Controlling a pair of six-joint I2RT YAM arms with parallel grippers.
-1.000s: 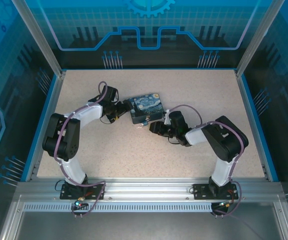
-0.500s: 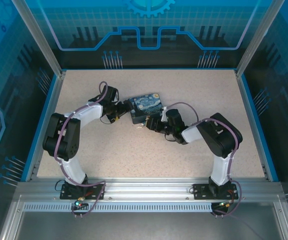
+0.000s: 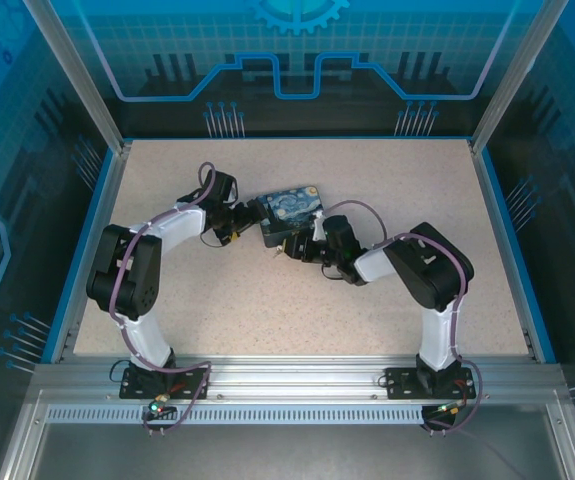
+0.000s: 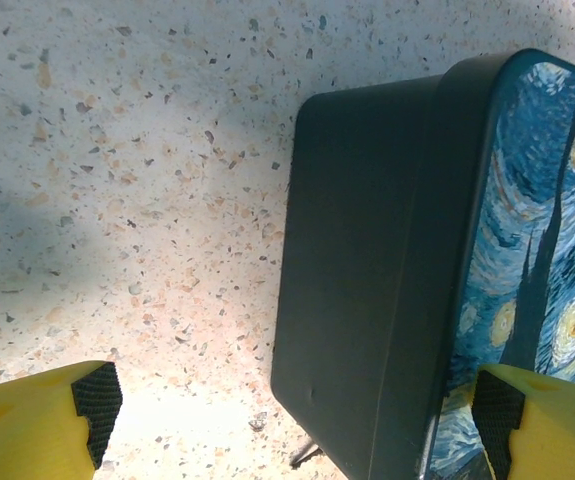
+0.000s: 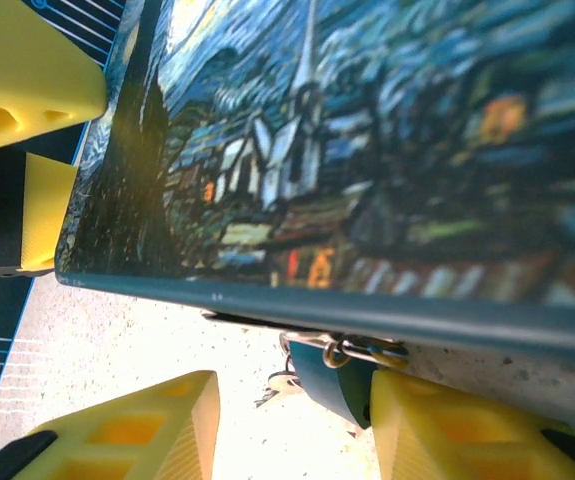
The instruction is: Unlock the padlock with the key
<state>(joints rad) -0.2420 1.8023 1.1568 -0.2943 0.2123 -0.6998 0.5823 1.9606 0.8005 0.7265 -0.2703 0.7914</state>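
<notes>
1. Two robot arms, the left arm (image 3: 152, 255) and the right arm (image 3: 429, 275), work over one painted box (image 3: 292, 208), one padlock (image 5: 329, 385) and what appears to be one key (image 5: 280, 384), which is soft in focus.
2. One speckled beige table (image 3: 367, 180) carries everything. It is walled by translucent blue panels (image 3: 297, 50), with an aluminium rail (image 3: 297, 385) along the near edge where both bases are bolted.
3. Both arms reach inward to the box near the table's middle, the left arm at its left end and the right arm at its near side.
4. The left gripper (image 4: 292, 405) stands wide open, its yellow fingers (image 4: 37, 425) set either side of the box's dark end wall. Whether a pad touches the lid cannot be told.
5. The right gripper (image 5: 297, 400) is likewise parted, low over the table at the box's near edge.
6. The bluish padlock hangs from the box's metal clasp just below the lid's edge, between the right gripper's fingers and against the right-hand one in the wrist view, with a small metal ring (image 5: 342, 350) at its top.
7. The key lies just beside the padlock, in the gap between the fingers.
</notes>
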